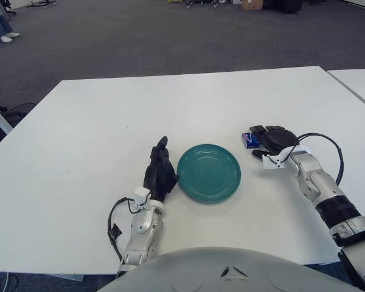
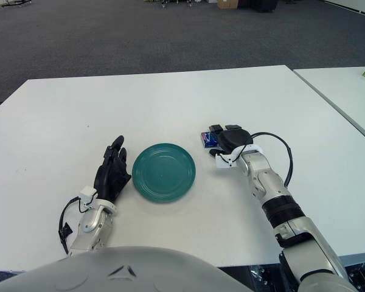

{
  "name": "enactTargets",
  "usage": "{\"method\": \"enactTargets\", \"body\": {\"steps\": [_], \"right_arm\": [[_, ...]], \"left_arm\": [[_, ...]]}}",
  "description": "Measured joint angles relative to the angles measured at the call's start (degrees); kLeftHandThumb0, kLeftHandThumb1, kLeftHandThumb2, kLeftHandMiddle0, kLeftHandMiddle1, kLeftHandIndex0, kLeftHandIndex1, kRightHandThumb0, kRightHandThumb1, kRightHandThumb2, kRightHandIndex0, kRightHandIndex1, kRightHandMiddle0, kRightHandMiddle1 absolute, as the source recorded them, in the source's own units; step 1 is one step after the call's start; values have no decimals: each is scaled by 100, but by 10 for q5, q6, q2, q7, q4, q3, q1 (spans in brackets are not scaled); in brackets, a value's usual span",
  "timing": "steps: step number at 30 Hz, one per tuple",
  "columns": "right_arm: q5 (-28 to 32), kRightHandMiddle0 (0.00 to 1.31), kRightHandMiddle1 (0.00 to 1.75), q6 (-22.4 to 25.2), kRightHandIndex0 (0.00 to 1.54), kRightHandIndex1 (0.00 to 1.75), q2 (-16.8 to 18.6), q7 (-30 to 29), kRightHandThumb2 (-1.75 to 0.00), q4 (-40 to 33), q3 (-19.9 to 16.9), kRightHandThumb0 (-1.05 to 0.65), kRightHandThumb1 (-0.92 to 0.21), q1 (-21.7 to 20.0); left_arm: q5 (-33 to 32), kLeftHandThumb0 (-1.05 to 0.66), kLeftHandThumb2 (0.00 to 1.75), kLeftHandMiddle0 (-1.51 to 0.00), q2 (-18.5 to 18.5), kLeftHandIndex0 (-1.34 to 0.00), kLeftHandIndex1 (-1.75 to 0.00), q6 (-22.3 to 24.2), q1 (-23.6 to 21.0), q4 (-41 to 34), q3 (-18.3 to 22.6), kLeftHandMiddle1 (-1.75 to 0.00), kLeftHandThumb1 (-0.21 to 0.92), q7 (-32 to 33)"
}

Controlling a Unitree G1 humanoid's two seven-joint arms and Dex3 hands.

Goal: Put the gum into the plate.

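No text, label or number is legible anywhere; the gum [image 1: 250, 141] pack's print is unreadable

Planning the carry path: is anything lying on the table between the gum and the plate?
Nothing visible. The gum sits at the right robot hand, to the right of the teal plate, with only bare white table between them. The left robot hand shows at the plate's opposite, left side.
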Motion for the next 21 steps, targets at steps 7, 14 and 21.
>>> {"method": "enactTargets", "body": {"steps": [7, 14, 21], "right_arm": [[10, 0, 36, -12, 29, 2, -22, 36, -100, 1, 11, -90, -92, -12], [12, 0, 50, -25, 42, 9, -55, 82, -100, -7, 26, -91, -92, -24], [11, 0, 103, -34, 20, 136, -86, 117, -100, -22, 42, -90, -92, -34]], "left_arm": [[1, -92, 98, -8, 0, 0, -43, -18, -1, 11, -2, 0, 92, -1], [2, -92, 98, -7, 1, 0, -43, -44, -3, 27, -7, 0, 92, -4], [-2, -89, 97, -8, 1, 0, -42, -42, -4, 27, -10, 0, 92, -3]]}}
